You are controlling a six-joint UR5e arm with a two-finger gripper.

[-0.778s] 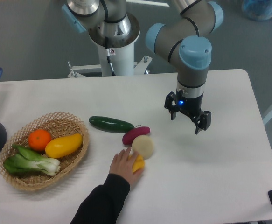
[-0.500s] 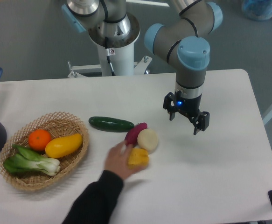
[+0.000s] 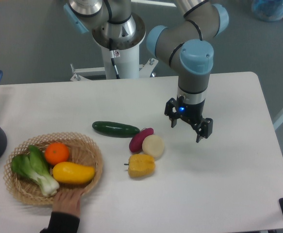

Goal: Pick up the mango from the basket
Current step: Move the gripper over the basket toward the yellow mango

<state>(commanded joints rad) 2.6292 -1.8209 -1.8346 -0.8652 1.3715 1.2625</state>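
We hover our black two-finger gripper (image 3: 189,123), jaws wide and empty, well apart from the smooth yellow mango (image 3: 74,173) in the round wicker basket (image 3: 93,150).

Mango (image 3: 73,173) in basket (image 3: 93,147) (front side), orange (image 3: 57,153) behind, gripper (image 3: 188,123) far right

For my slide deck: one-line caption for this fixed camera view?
Open gripper hovers over the table while a hand holds the basket containing the mango.
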